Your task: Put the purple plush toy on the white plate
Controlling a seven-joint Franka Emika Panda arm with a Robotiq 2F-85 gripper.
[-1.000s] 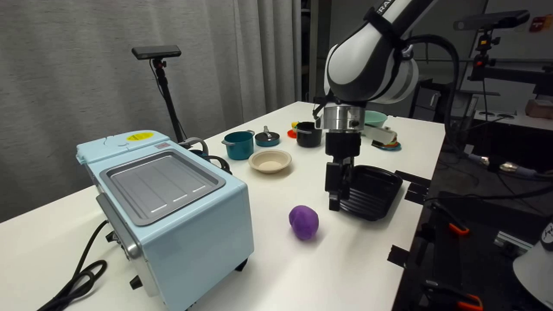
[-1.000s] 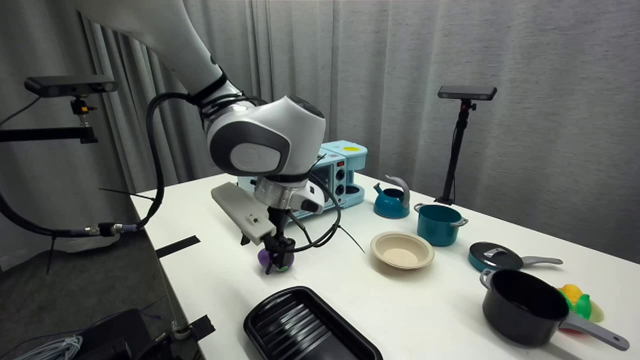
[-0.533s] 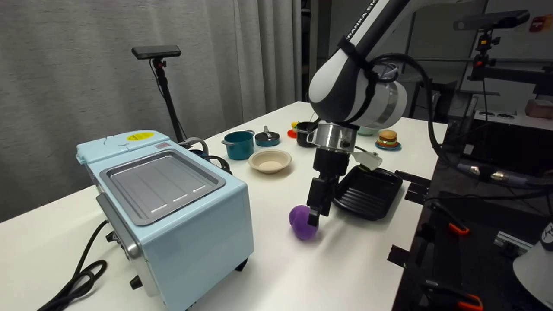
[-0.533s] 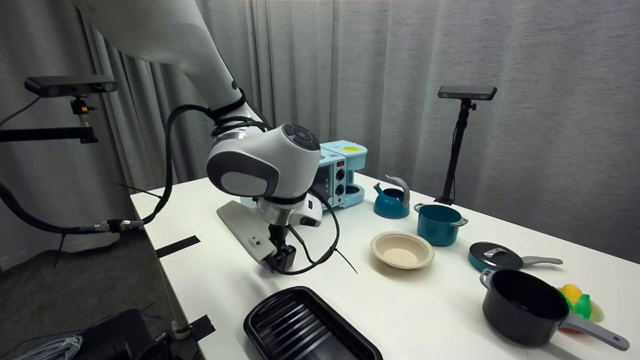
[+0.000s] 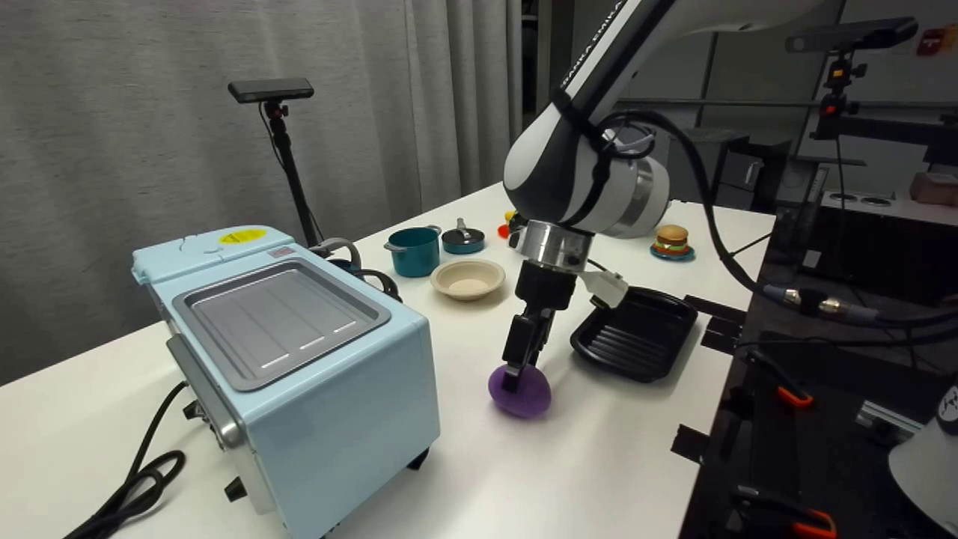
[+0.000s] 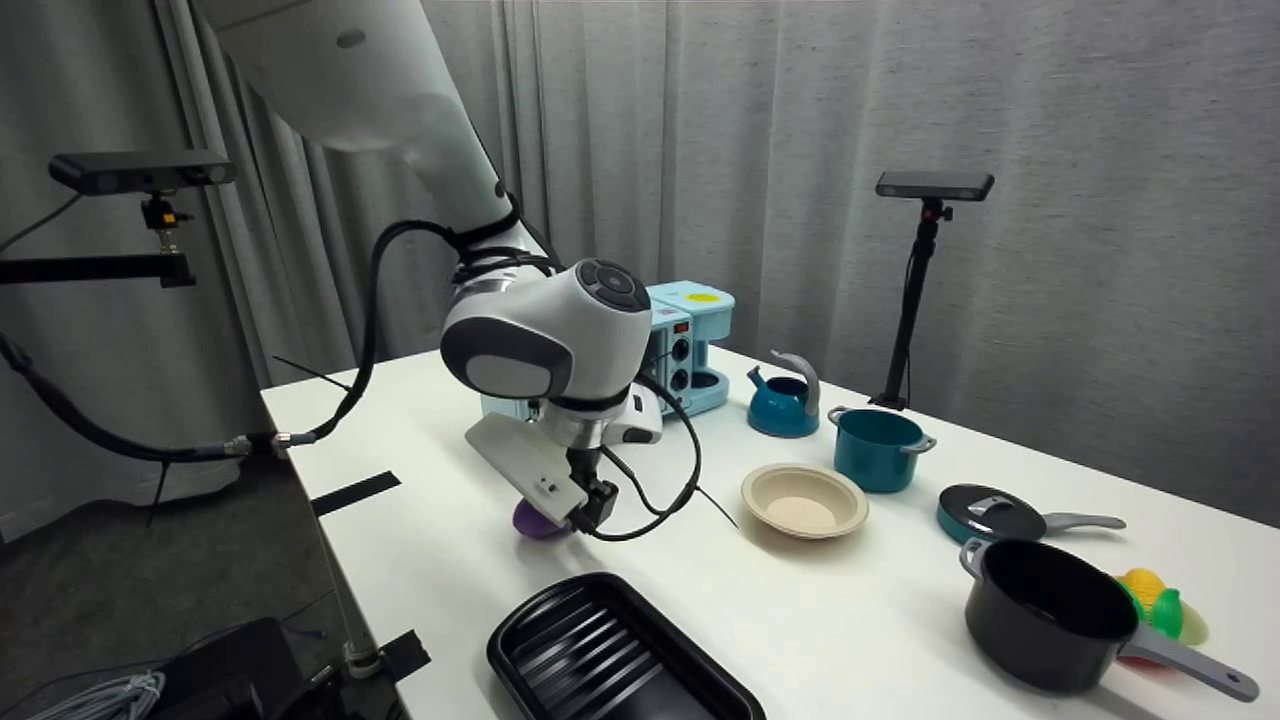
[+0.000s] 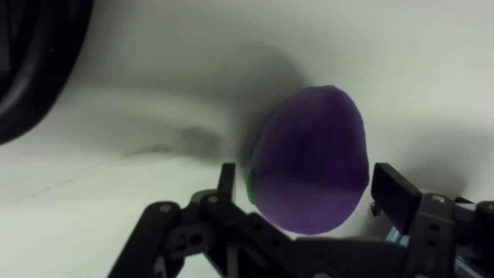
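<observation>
The purple plush toy [image 5: 528, 398] appears to rest on the white table, partly covered by a finger in an exterior view. It also shows beside the arm in an exterior view [image 6: 536, 520]. In the wrist view the toy [image 7: 308, 204], with a green patch on its left side, sits between the fingers of my gripper [image 7: 303, 166]. The jaws stand open around it, with a gap at the left finger [image 7: 227, 179] and a narrow one at the right. The white plate [image 5: 468, 290], a cream dish, stands apart from the toy; it also shows in an exterior view [image 6: 805, 515].
A black ridged tray [image 5: 636, 333] lies close to the gripper. A light blue toaster oven [image 5: 352, 419] stands on the toy's other side. A teal pot [image 5: 414, 252] and a lidded pan [image 5: 462, 239] stand behind the plate. A black saucepan [image 6: 1050, 615] stands further along.
My gripper has moved down and over to the toy, and its fingers now stand around it. The toy has turned and shifted slightly. The plate has not moved.
</observation>
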